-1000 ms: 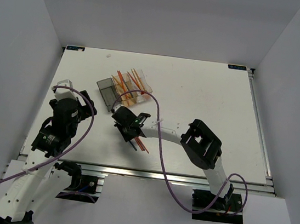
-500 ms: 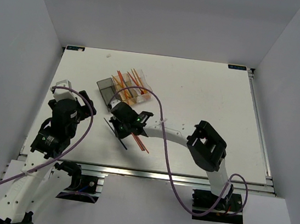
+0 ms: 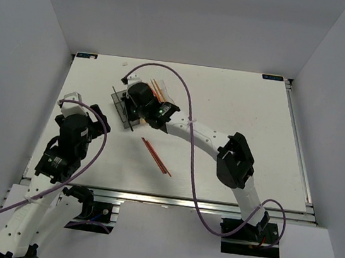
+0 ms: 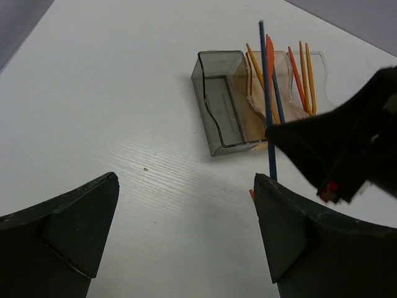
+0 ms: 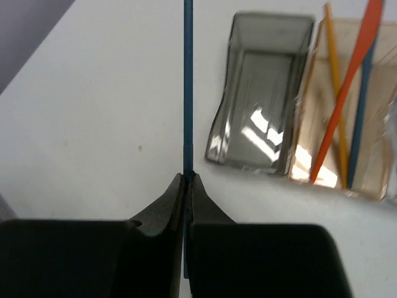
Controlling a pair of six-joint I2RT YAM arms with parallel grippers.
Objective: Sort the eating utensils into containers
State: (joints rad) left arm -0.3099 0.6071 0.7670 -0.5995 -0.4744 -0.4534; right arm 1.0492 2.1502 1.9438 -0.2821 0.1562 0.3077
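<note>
One blue utensil (image 5: 188, 81) pinched in right gripper (image 5: 187, 177), near grey bin (image 5: 263, 74)

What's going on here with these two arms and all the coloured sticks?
The robot is sorting plastic utensils into three joined bins. The right arm's fingers are shut on a blue utensil, held near the empty grey bin. The amber bin already holds orange and blue ones, and the clear bin holds orange ones. Red utensils lie loose on the table. The left arm's fingers are open and hold nothing.

Glossy translucent plastic containers (image 5: 263, 81) — matt table (image 5: 93, 112)
</note>
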